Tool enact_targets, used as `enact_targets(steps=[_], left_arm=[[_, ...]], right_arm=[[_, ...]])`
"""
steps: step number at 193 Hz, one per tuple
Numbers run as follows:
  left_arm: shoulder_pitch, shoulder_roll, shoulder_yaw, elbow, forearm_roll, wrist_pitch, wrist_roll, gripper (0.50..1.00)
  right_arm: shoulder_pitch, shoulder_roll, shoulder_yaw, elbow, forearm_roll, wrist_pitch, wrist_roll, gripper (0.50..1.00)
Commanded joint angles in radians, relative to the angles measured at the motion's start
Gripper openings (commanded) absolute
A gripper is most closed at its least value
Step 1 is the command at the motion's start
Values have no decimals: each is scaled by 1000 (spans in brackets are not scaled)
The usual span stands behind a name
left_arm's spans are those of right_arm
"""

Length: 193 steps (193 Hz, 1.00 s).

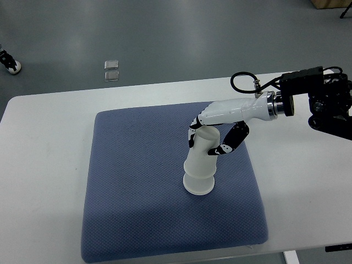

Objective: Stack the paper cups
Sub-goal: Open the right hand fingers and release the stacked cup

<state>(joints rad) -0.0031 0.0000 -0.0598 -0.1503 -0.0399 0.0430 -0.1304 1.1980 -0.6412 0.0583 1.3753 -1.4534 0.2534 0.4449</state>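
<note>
Grey glossy floor (165, 33) beyond white table (44, 165). Two small clear squares (111, 70) on floor, 11 o'clock. Shoe (10, 61) at 10 o'clock edge. Soft overhead glare.

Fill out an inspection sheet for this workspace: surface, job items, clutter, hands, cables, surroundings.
Surface: white table with a blue cushion pad on it.
Job's things: white paper cups, upside down on the pad, tilted, one over another.
Clutter: nothing seen on the table.
Hands: right hand wrapped around the upper cup; left arm not in view.
Cables: black cable looping at the right wrist.
Surroundings: grey floor, two small clear squares on it, a shoe at the left edge.
</note>
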Motion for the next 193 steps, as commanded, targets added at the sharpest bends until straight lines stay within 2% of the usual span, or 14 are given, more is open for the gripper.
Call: enact_targets(steps=[1,22,37,51,57,63,151,193], left_arm=[[0,0,0,0,-2,0,0,1000],[0,0,0,0,0,0,0,1000],[0,0,0,0,0,0,0,1000],[0,0,0,0,0,0,0,1000],[0,0,0,0,0,0,0,1000],[0,0,0,0,0,0,0,1000],[0,0,0,0,0,0,0,1000],[0,0,0,0,0,0,0,1000]], right_arm=[[-6,5,0,-12,-16,-14,0,607],[-6,6,0,-21,-16,-19,-2,619],[-6,3,2,-21,-15,-19,-3,664],[-8,3,2,-21,-8,-17,-5,772],[-8,3,2,-22,-5,-19,-5,870],[-8,3,2,-22,-4,-17,-2,911],[-9,-2,3,-25,-2,-8,0,915],[-11,5,26,-157,15,-9,-3,915]])
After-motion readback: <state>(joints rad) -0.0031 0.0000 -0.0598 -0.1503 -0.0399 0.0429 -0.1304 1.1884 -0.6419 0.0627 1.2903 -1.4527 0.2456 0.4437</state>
